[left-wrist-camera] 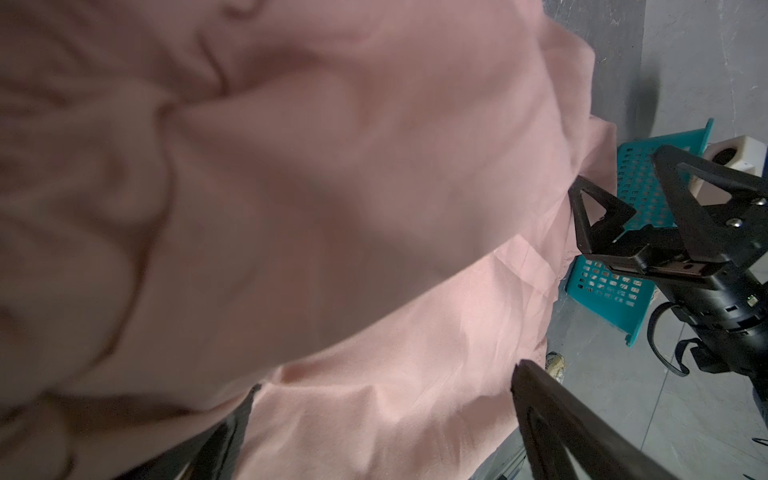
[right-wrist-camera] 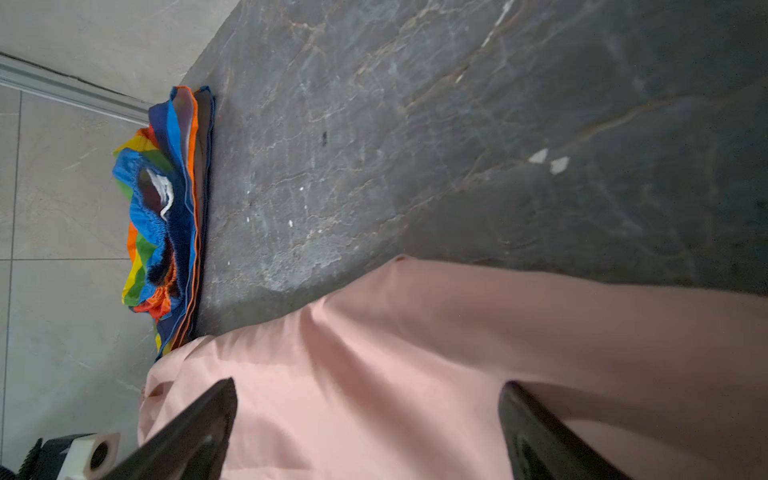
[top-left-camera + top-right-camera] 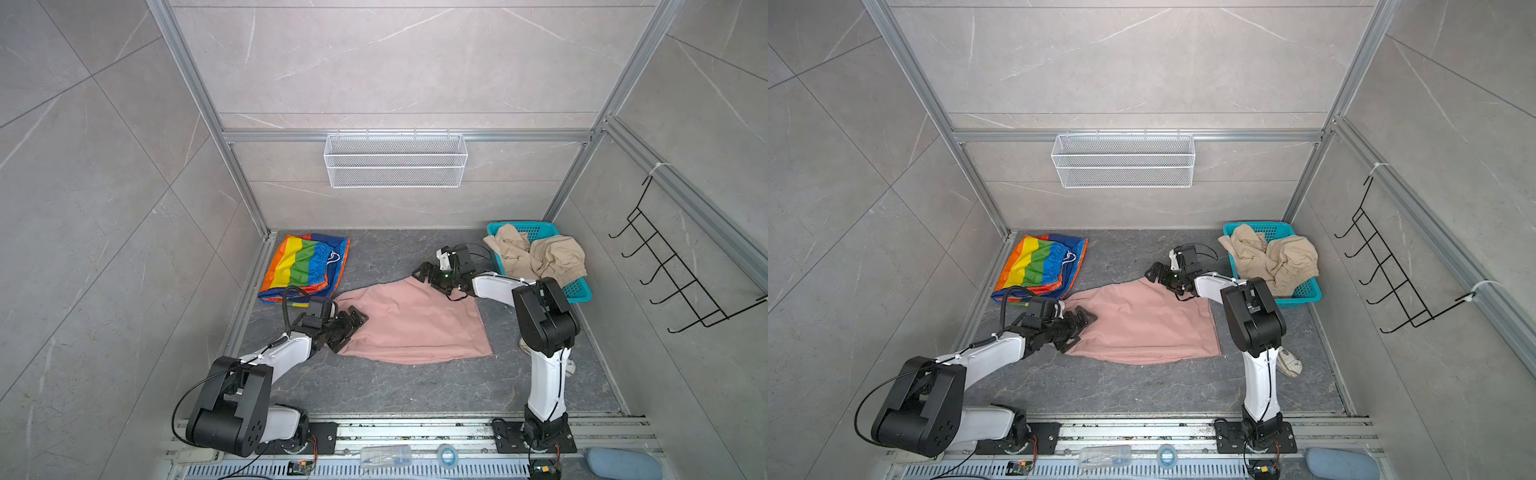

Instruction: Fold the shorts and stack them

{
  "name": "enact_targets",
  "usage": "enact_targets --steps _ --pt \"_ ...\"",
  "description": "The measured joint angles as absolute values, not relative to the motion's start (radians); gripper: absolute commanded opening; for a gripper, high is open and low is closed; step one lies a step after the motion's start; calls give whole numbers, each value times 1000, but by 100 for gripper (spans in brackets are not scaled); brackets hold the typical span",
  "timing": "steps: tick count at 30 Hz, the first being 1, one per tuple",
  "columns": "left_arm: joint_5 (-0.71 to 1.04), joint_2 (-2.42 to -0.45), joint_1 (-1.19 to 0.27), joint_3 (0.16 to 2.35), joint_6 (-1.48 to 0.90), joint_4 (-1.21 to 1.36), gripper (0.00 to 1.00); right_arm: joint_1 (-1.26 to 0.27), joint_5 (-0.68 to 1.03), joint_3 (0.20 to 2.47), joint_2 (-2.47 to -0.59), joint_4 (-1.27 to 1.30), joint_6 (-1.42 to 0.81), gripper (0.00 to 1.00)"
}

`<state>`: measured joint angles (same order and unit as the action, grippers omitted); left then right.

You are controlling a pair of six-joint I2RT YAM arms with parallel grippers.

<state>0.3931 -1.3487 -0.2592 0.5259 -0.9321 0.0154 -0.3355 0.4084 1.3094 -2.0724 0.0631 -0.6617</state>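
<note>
A teal basket stands at the far right corner of the dark marbled desk. A white wire mesh basket hangs on the back rail; a black hook rack hangs on the right wall.

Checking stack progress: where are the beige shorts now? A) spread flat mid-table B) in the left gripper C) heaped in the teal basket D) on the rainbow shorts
C: the beige shorts lie crumpled in the teal basket, spilling over its rim.

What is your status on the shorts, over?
Left gripper and right gripper open at edges of pink shorts. Rainbow shorts aside; beige shorts in basket. Nothing blocking.
</note>
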Motion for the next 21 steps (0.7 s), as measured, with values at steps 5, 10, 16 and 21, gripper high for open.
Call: enact_targets --steps 5,10,16,21 --pt "394 -1348 -260 525 -927 15 99 -229 408 1308 -2074 68 -658 99" --pt "394 -1357 -286 529 -926 23 99 -142 405 1296 -2073 76 -657 99" --pt "384 -1383 -369 639 -880 -49 99 -180 381 1293 -1994 -1 -628 99" --pt "230 -1286 -377 795 -738 -208 99 -255 337 1247 -1777 -61 -578 100"
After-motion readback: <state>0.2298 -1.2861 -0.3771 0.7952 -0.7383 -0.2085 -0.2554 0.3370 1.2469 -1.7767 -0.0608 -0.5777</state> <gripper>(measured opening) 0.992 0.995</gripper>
